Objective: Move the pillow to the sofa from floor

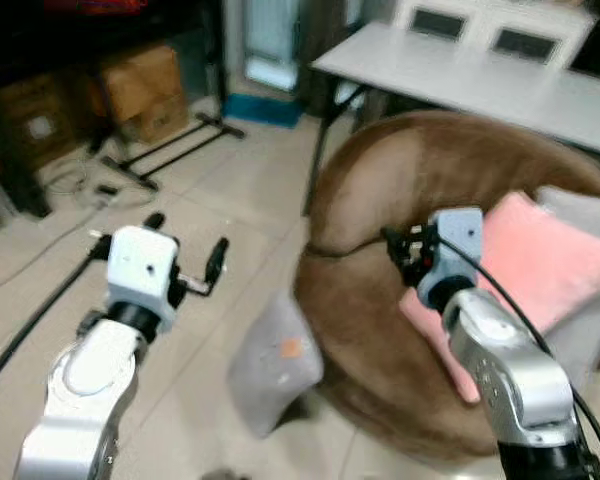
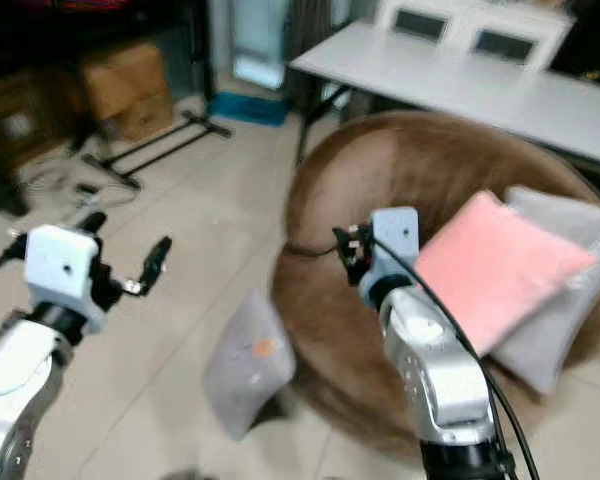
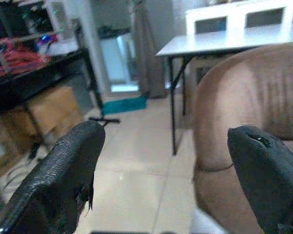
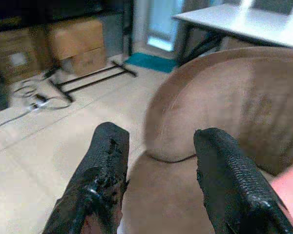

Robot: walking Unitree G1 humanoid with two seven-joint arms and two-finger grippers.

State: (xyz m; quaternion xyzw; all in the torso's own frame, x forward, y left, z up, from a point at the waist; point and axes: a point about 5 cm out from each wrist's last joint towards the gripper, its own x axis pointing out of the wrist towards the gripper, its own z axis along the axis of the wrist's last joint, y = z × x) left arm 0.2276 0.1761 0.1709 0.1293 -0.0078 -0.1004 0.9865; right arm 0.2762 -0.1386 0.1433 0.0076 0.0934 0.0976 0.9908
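The grey pillow (image 1: pixel 273 362) lies on the floor (image 1: pixel 240 220), leaning against the sofa's (image 1: pixel 380 200) outer side, so the main job looks undone: nothing has been picked up yet. The left gripper (image 1: pixel 185 255) is raised over the floor, well to the left of the sofa, its fingers (image 3: pixel 68 170) spread wide and empty. The right gripper (image 4: pixel 158 165) hangs above the sofa's rim, fingers moderately apart, holding nothing. A pink cushion (image 1: pixel 530 265) and a grey cushion (image 2: pixel 570 260) already rest on the sofa seat. Reaching down, grasping the pillow and lifting it onto the seat all remain.
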